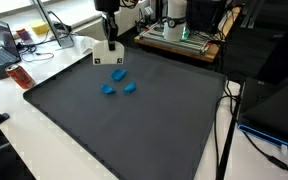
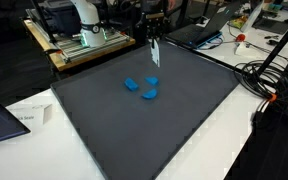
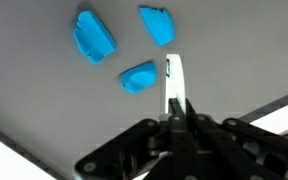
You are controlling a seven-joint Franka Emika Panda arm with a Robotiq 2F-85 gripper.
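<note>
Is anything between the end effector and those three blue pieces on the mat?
No loose obstacle shows. Only the flat white piece clamped in the shut end effector lies between it and the nearest blue piece; bare mat separates them.

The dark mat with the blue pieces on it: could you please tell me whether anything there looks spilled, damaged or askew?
Nothing stands out. The dark mat lies flat, the three blue pieces sit apart in a loose cluster, and the gripper is shut on a thin white piece, held upright.
</note>
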